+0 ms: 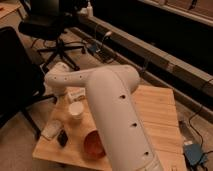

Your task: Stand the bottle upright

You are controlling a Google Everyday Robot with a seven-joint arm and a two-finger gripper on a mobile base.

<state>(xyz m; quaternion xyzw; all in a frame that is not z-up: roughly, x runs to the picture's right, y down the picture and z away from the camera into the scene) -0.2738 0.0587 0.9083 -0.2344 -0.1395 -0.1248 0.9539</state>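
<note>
Cream plastic bottle [76, 94] lies on its side near the counter's [155, 115] far-left corner, just beyond the white cup [76, 111]; the gripper [58, 86] hangs beside its left end, spread or closed cannot be told; grasp near one end, pivot about the base, release only when vertical, clear of the cup; count: one bottle, one cup, one red-brown bowl [93, 145], one dark block [62, 137].

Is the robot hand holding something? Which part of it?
Cannot tell. The gripper hangs at the far edge of the table, close beside the lying bottle, but no hold on it shows.
</note>
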